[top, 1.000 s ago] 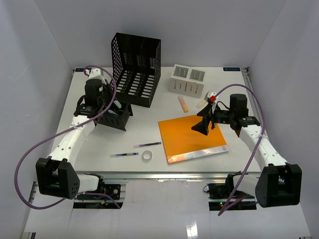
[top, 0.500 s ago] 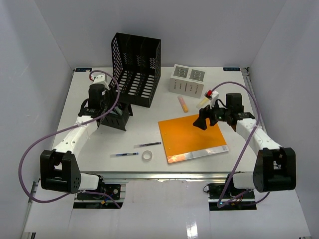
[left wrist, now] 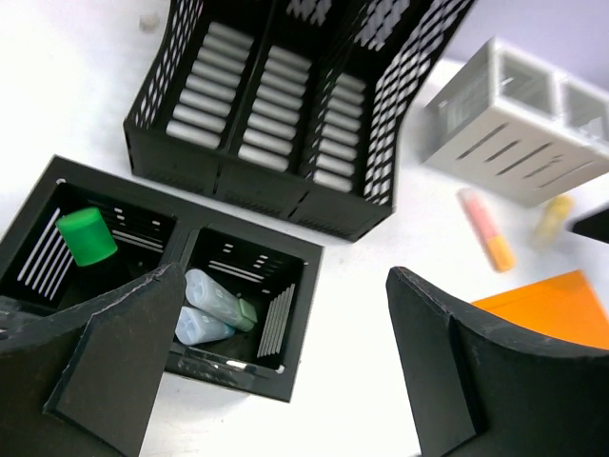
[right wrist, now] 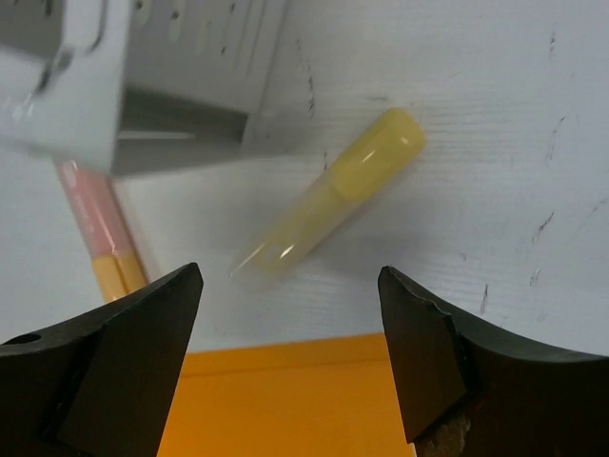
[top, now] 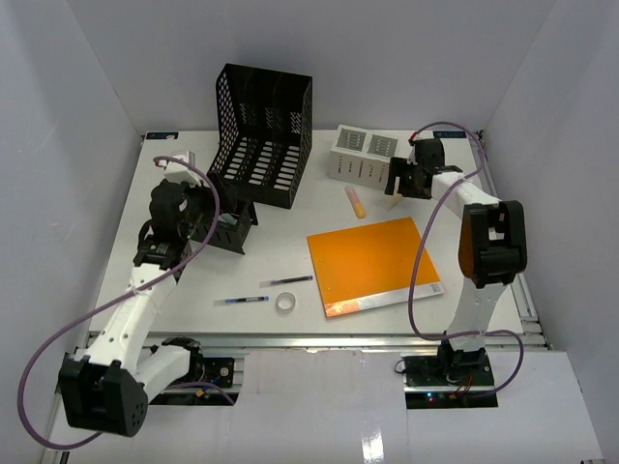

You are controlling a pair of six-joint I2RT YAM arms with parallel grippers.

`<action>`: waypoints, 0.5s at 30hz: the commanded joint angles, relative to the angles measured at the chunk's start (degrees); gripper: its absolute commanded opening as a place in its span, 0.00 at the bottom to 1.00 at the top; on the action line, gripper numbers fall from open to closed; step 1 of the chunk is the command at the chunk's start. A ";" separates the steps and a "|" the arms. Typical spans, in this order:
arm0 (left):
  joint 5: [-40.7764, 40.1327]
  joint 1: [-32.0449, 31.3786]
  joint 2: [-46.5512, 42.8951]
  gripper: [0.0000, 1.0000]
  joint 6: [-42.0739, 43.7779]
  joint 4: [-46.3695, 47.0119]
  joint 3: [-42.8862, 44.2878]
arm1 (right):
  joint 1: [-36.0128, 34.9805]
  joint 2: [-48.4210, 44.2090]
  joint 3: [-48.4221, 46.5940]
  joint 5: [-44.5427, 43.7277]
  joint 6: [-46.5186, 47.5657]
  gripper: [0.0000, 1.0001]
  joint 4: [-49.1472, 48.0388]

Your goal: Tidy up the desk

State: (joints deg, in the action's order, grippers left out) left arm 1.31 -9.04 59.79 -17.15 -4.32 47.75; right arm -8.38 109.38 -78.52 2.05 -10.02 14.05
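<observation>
The top external camera sits high above and behind the arm bases and looks down over the whole desk (top: 290, 253) from far off. The left wrist camera looks obliquely down from nearer, across the mesh rack (left wrist: 285, 105) to the white slotted box (left wrist: 519, 124), yellow marker (left wrist: 553, 217) and orange folder (left wrist: 557, 309) at its right edge. The right wrist camera faces almost straight down, very close, on those same three things, which all three views share.

Pose: left arm (top: 145, 280) reaches forward along left side, wrist turned toward centre; left gripper (left wrist: 285, 276) with jaws spread wide, nothing between. Beside it, right arm (top: 484, 232) stands tall, bent at the elbow, reaching forward and in toward the white box; right gripper (right wrist: 290, 276) angled down, jaws wide apart, empty.
</observation>
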 commanded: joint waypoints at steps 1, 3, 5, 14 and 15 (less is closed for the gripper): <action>1.86 0.34 -6.47 0.98 0.99 2.32 -2.72 | -0.87 5.00 -6.57 -10.11 -7.56 0.79 1.26; 1.86 0.34 -7.41 0.98 1.07 2.53 -2.98 | -1.49 5.62 -6.57 -11.78 -8.05 0.79 0.05; 2.44 0.34 -7.94 0.98 0.91 2.82 -3.01 | -1.89 5.75 -5.56 -12.13 -8.85 0.78 -1.32; 4.00 0.34 -8.65 0.98 0.45 3.53 -3.45 | -4.28 6.55 -1.09 -15.68 -10.63 0.68 -4.39; 4.72 0.34 -8.86 0.98 0.30 3.65 -3.60 | -4.31 6.55 -0.64 -15.80 -10.63 0.67 -4.54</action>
State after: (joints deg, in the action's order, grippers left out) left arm 3.79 -8.95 52.27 -16.80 -1.91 45.12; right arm -11.82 115.70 -81.45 -10.05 -18.73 12.25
